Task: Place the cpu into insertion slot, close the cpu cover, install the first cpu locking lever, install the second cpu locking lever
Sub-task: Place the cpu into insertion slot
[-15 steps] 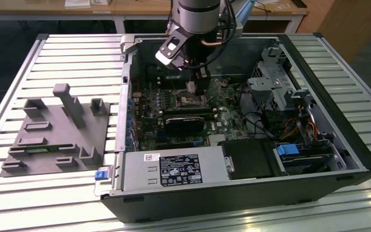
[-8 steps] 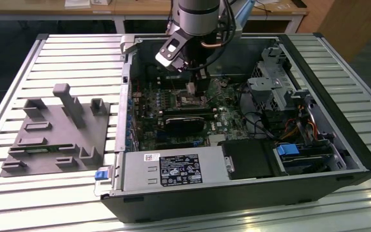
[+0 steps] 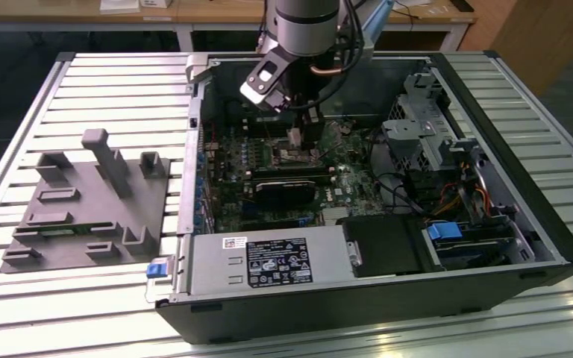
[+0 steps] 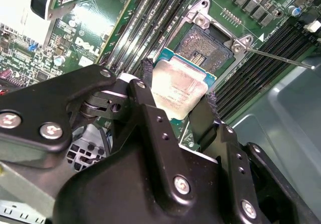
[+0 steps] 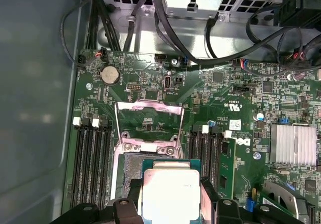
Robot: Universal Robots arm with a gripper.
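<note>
Now our claw is clamped on the cpu, hovering near the bare insertion slot; we should keep it level and square to the socket.

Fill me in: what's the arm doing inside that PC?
The arm's tool is shut on the cpu, gripping it by two opposite edges inside the open computer case. The chip hangs over one edge of the insertion slot and is not seated yet; the socket's dark centre is bare. The cpu cover stands flipped open off the slot, so no closing or lever work shows as done.
</note>
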